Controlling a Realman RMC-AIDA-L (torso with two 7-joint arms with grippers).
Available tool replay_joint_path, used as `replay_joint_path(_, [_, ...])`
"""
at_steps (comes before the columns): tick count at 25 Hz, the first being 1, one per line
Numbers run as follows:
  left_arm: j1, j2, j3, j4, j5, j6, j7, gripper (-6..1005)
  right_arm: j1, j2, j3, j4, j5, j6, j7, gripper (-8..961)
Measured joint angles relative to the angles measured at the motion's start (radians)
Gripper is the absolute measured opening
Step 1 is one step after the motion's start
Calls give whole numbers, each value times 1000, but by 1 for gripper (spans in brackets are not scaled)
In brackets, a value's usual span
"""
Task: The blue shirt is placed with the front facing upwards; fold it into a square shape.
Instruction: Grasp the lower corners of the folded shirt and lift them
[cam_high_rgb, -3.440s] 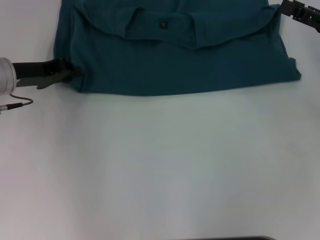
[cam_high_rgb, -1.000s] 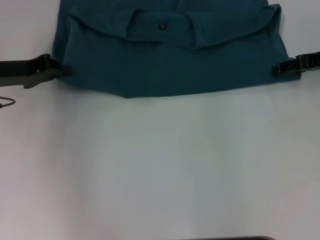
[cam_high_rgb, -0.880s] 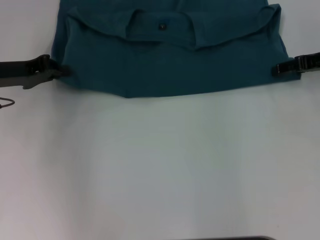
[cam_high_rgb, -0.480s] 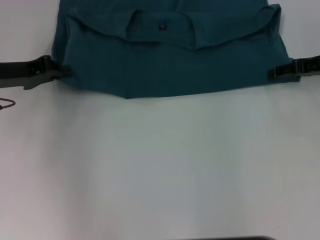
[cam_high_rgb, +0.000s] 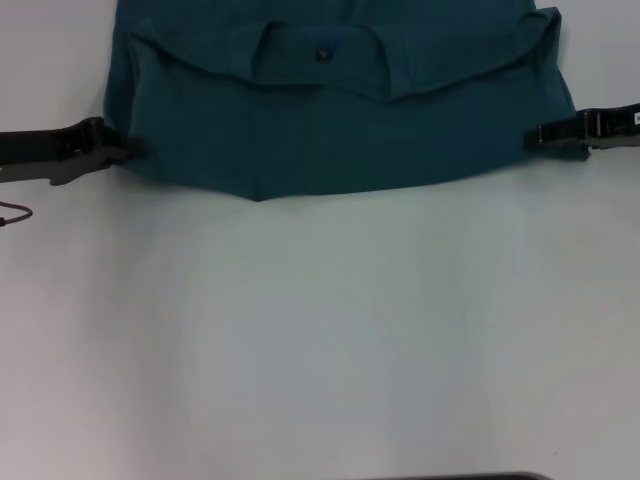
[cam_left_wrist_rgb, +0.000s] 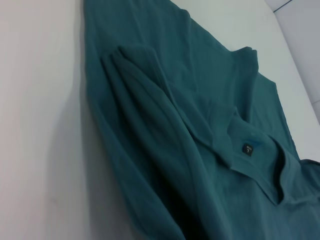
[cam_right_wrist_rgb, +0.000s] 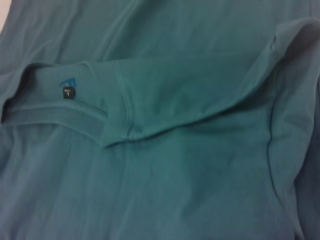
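Observation:
The blue shirt (cam_high_rgb: 340, 120) lies across the far part of the white table (cam_high_rgb: 320, 330), its upper part folded down so the ribbed neck and small dark tag (cam_high_rgb: 322, 54) face up. My left gripper (cam_high_rgb: 118, 150) is at the shirt's left edge, shut on the fabric there. At the shirt's right edge, my right gripper (cam_high_rgb: 534, 137) has its tip over the fabric. The left wrist view shows the blue shirt (cam_left_wrist_rgb: 165, 125) with its folded layers and the tag (cam_left_wrist_rgb: 246, 149). Up close in the right wrist view are the blue shirt (cam_right_wrist_rgb: 200, 165), its neck and the tag (cam_right_wrist_rgb: 69, 93).
A thin cable (cam_high_rgb: 12, 214) hangs by the left arm at the left border. White tabletop stretches from the shirt's near edge to a dark strip (cam_high_rgb: 460, 477) at the bottom of the head view.
My right gripper came from the far right corner to the shirt's right edge and has crept inward over it. The left gripper drew the left edge slightly outward, and the near right corner got tucked in.

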Motion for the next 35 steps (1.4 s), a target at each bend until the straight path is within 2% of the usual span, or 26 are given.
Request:
replay_joint_path(21, [-2,-7,0,-12,0,8,0,4,-7,6,44,9,17,25,-33,838])
replay_joint_path(28, [-1,-8,1,-14,0,8,1,3,-17,-6,48,11,89,7,-48,830])
replay_joint_path(35, [-1,-9,-1,-15,0,8,2,3,-19,-7,40,13,90,9,-47,821])
